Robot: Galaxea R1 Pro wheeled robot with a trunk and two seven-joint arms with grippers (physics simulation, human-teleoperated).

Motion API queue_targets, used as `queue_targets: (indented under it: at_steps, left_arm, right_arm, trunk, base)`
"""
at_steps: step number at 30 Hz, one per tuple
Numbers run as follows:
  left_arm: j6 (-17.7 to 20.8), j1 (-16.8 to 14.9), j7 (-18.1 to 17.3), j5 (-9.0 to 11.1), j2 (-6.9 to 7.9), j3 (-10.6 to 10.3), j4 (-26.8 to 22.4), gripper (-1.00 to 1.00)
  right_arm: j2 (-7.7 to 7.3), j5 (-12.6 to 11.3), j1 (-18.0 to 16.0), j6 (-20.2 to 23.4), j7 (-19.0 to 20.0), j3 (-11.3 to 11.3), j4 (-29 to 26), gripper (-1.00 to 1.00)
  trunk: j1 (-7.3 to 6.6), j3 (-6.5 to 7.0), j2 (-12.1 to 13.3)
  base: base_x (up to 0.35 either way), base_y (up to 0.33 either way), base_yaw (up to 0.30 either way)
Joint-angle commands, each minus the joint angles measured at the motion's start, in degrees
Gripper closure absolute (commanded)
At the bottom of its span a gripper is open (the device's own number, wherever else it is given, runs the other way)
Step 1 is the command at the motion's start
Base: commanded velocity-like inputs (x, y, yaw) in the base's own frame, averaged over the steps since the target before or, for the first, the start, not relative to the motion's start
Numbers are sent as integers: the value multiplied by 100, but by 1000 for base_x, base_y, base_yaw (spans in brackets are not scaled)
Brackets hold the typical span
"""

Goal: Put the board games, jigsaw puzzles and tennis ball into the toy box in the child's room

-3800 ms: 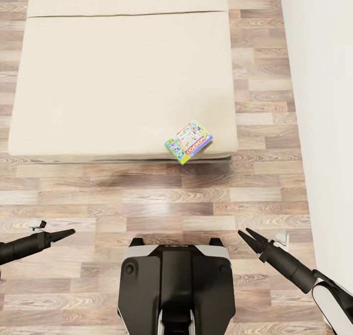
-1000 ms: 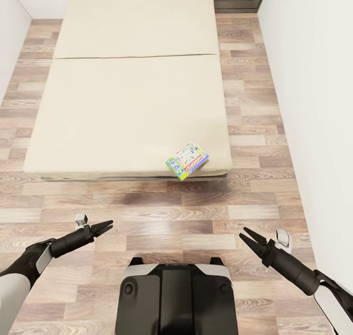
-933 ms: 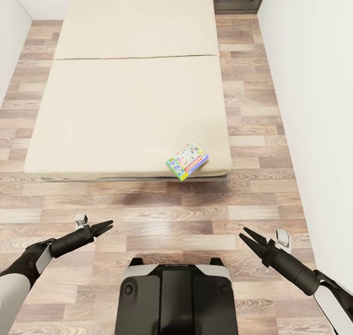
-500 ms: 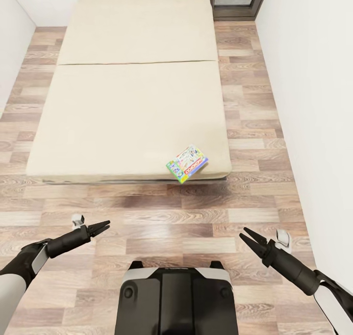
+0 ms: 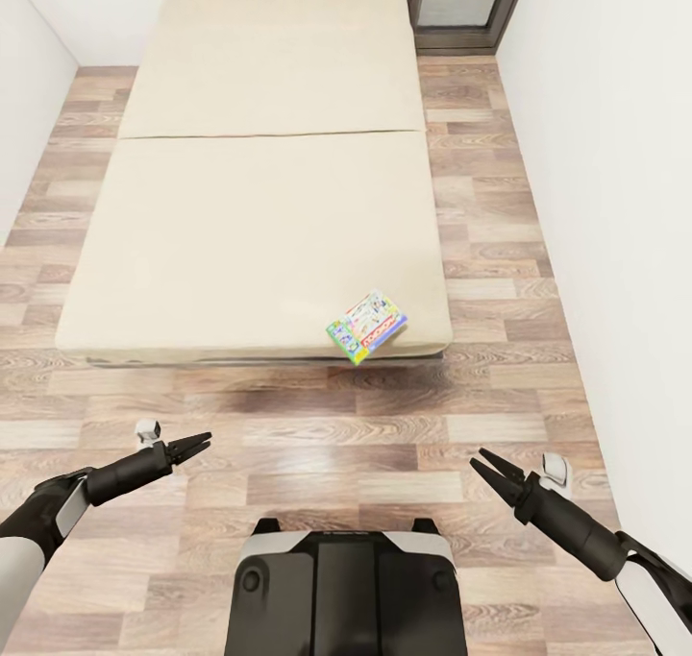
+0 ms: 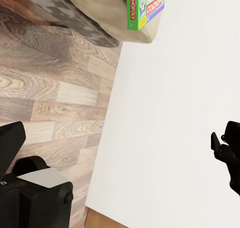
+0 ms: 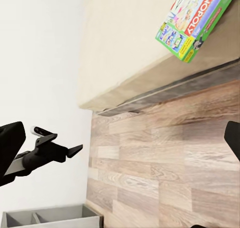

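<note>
The green-edged rectangular Monopoly board game [image 5: 366, 326] is lying at the beige bed's [image 5: 240, 224] near edge, well ahead of both released grippers, left [image 5: 200, 441] and right [image 5: 483, 466], probably for pickup.

**Both arms raised, grippers empty**

The left gripper [image 5: 197, 442] points forward and right, its fingers slightly parted. The right gripper [image 5: 485, 468] points forward and left, fingers spread wider. Both arms reach out beside the dark trunk [image 5: 346, 589].

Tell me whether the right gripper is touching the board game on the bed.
Apart. The head view shows the right gripper open over the wood floor, with bare planks between it and the board game at the bed's near edge.
</note>
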Motion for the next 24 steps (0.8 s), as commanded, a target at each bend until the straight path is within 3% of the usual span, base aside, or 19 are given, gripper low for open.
queue_targets:
  at_steps: [1, 24]
  left_arm:
    - [60, -2, -19, 0, 1, 6, 1, -100]
    - [60, -2, 121, -1, 21, 9, -2, -100]
  right_arm:
    - [-2, -53, -1, 55, 5, 0, 2, -100]
    - [6, -50, -3, 2, -21, 1, 90, -100]
  trunk:
    - [4, 4, -8]
    - [4, 223, -8]
  base:
    - [0, 0, 0]
    - [0, 0, 0]
